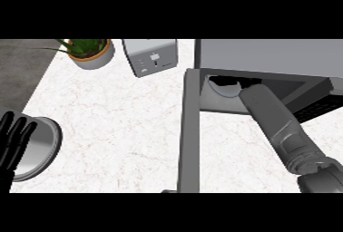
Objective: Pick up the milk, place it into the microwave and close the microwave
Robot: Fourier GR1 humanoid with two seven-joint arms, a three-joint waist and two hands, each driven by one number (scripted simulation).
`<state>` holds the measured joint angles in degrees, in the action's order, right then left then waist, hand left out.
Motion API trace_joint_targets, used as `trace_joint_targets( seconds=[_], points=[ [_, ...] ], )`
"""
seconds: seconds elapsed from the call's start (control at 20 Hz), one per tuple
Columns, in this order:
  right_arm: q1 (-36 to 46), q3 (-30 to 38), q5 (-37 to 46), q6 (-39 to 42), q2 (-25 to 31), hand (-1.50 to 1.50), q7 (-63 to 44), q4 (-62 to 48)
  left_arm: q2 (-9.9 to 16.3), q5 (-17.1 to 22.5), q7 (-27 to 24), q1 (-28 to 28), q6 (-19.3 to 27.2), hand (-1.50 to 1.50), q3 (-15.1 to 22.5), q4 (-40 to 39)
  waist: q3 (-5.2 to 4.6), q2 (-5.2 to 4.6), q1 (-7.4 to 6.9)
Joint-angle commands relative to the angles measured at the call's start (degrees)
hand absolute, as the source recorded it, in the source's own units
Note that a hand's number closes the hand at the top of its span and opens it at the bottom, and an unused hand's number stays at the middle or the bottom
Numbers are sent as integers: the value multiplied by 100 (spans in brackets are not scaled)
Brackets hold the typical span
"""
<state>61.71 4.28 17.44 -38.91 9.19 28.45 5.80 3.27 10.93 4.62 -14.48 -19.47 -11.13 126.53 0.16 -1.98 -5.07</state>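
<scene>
Counter (120, 131): white marbled top, filling most of the frame from upper left to lower centre; a dark grey strip of floor or wall shows at the far upper left.
Microwave (268, 54): grey box in the upper right of the frame, its cavity open toward the viewer and dark inside.
Microwave door (191, 136): swung open, seen edge-on as a long grey bar running from upper centre down to the lower edge of the frame.
Microwave contents: a pale curved shape (226, 89) shows at the cavity's left, just beside the forearm's far end; whether it is the milk or the turntable plate cannot be told.
Right forearm (281, 127): grey, rising from the lower right corner and reaching into the cavity.
Right hand: hidden inside the microwave, so how its fingers stand cannot be told.
Milk: not plainly seen anywhere on the counter; if it is in the frame, it is inside the cavity at the end of the right forearm.
Toaster (151, 56): silver, at upper centre, left of the microwave.
Metal bowl (36, 147): round and shiny, at the left edge, partly behind the left hand; nothing is seen in it.
Potted plant (90, 52): green leaves in a tan pot, upper left.
Left hand (10, 138): black, at the left edge, fingers straight and pointing up, resting.
</scene>
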Motion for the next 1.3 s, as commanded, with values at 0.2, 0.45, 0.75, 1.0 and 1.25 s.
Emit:
trace_joint_targets(
  seconds=[0.2, 0.45, 0.75, 1.0, 1.25],
  points=[
    [-233, 374, -299, -287, 69, -150, 343, 167, -27, -224, -358, -126, -163, -150, 28, -185, -2, 26, 99],
    [-85, 446, -311, -284, 304, -150, 303, 146, 17, -49, 99, -108, -47, -150, 41, 357, 2, 32, 84],
    [-220, 587, -397, -314, 500, -150, 623, 299, -264, -283, -92, -520, -117, -150, 369, 430, -1, 74, 151],
    [-126, 674, -459, 92, 612, -150, 555, 256, -319, -459, -41, -535, 95, -150, 405, 507, -5, 98, 219],
    [-331, 854, -679, 934, 645, -150, 880, 416, -196, -173, 93, -582, -69, -150, 181, 513, -7, 120, 281]
  ],
)
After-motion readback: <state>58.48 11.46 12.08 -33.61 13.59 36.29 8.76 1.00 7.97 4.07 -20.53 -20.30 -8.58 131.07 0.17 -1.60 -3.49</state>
